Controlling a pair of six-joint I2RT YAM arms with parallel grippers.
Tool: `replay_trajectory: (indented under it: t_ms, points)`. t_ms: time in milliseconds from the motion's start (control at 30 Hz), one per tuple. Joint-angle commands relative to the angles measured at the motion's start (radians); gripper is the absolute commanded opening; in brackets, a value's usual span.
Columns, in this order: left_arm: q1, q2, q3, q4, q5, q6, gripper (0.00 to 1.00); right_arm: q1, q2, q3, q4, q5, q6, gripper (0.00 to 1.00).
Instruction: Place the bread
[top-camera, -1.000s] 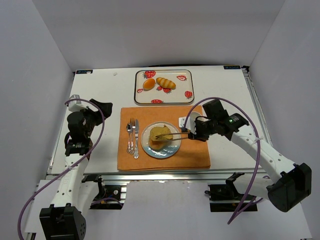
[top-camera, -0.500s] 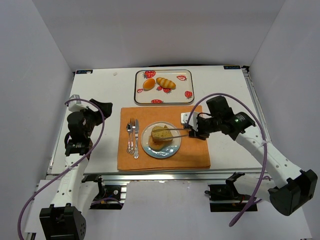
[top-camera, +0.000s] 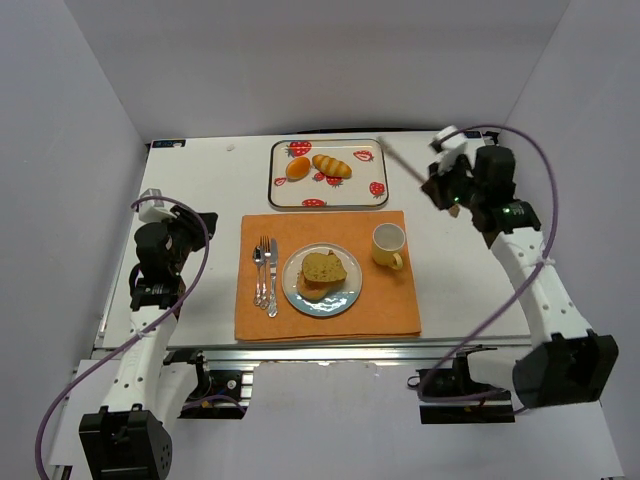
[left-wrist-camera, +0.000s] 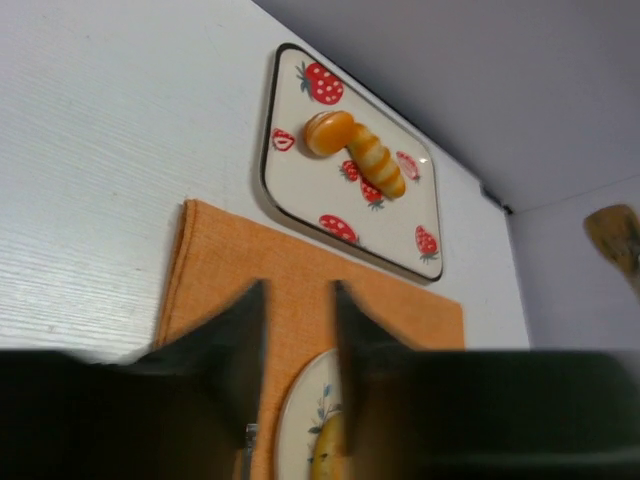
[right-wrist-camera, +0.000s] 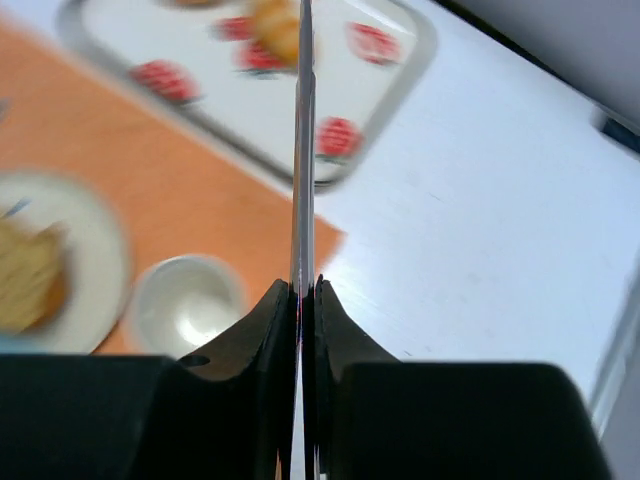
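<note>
From above, on the white table (top-camera: 200, 180), an orange placemat (top-camera: 390, 310) carries a plate (top-camera: 350, 290) at its middle. The bread slice (top-camera: 325, 267), yellowish with a dark crust, lies on that plate. A smaller golden-brown piece (top-camera: 308, 290) shows from under its near-left edge, too covered to tell its shape. A fork (top-camera: 260, 272) and a knife (top-camera: 271, 280) lie just left of the plate, and a cup (top-camera: 388, 243) stands just right of it. Behind the mat sits a strawberry-patterned tray (top-camera: 350, 195) with a round bun (top-camera: 298, 168) touching a long roll (top-camera: 331, 166). The right gripper (top-camera: 437, 187) is raised over the far right of the table, well apart from the plate. It pinches thin tongs (top-camera: 405, 167) that point toward the tray's right corner. The left gripper (top-camera: 195, 222) hovers left of the mat, holding nothing.

On the left wrist view, the two fingers stand a little apart with the mat and part of the plate visible between them. The tray, bun and roll lie ahead, the plate's rim peeks in low down, and the wooden tip of the tongs shows at the far right.

On the right wrist view, which is blurred, the jaws are pressed together on the tongs. These are seen edge-on as a narrow strip running up toward the tray, with the cup and the plate with the slice to the left
</note>
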Motion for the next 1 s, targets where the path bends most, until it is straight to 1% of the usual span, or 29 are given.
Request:
replay_trajectory:
  t_ms: [0,33,100,167,200,267,300,333,367,433,467,533,567,600,633,700,733,767,833,967]
  points:
    - [-0.004,0.001,0.028,0.008,0.04,0.005,0.26,-0.171,0.06,-0.048,0.209,0.155,0.277,0.0]
    - [-0.004,0.002,0.026,0.012,0.044,0.002,0.15,-0.19,0.08,-0.07,0.22,0.169,0.283,0.0]
    - [-0.004,0.007,0.015,0.032,0.063,-0.009,0.0,-0.243,0.136,-0.139,0.285,0.205,0.323,0.0]
    - [-0.004,0.011,0.014,0.032,0.074,-0.011,0.0,-0.283,0.191,-0.184,0.339,0.212,0.33,0.0]
    - [-0.004,0.014,0.015,0.029,0.078,-0.012,0.11,-0.294,0.206,-0.21,0.411,0.249,0.325,0.0]
    - [-0.004,0.018,0.02,0.02,0.083,-0.011,0.33,-0.303,0.267,-0.263,0.47,0.263,0.305,0.0]
    - [-0.004,0.019,0.022,0.015,0.09,-0.011,0.54,-0.308,0.316,-0.274,0.483,0.274,0.291,0.02]
    - [-0.004,0.021,0.022,0.014,0.097,-0.011,0.62,-0.306,0.317,-0.274,0.481,0.28,0.288,0.02]
    - [-0.004,0.022,0.023,0.011,0.103,-0.011,0.69,-0.308,0.365,-0.273,0.473,0.281,0.284,0.09]
    - [-0.004,0.025,0.023,0.008,0.121,-0.012,0.78,-0.31,0.415,-0.277,0.464,0.28,0.268,0.17]
    - [-0.004,0.027,0.022,0.006,0.127,-0.012,0.8,-0.31,0.427,-0.282,0.459,0.28,0.264,0.27]
    - [-0.004,0.025,0.017,0.006,0.143,-0.018,0.82,-0.31,0.443,-0.285,0.441,0.266,0.245,0.38]
    - [-0.003,0.024,0.014,0.012,0.15,-0.021,0.83,-0.31,0.452,-0.29,0.425,0.257,0.236,0.48]
    - [-0.004,0.025,0.009,0.015,0.155,-0.029,0.83,-0.313,0.455,-0.294,0.419,0.246,0.227,0.52]
    - [-0.004,0.024,0.006,0.018,0.164,-0.032,0.84,-0.316,0.458,-0.297,0.415,0.242,0.215,0.63]
    - [-0.004,0.025,0.002,0.024,0.176,-0.038,0.84,-0.325,0.461,-0.302,0.408,0.225,0.204,0.73]
    - [-0.004,0.027,0.002,0.026,0.179,-0.04,0.84,-0.331,0.459,-0.302,0.408,0.219,0.204,0.83]
    - [-0.004,0.028,0.002,0.024,0.189,-0.04,0.84,-0.337,0.455,-0.3,0.375,0.209,0.199,0.86]
    - [-0.004,0.033,0.009,0.02,0.198,-0.038,0.85,-0.348,0.434,-0.284,0.359,0.208,0.192,0.89]
    - [-0.004,0.044,0.011,0.012,0.224,-0.031,0.84,-0.345,0.366,-0.198,0.284,0.244,0.158,0.89]
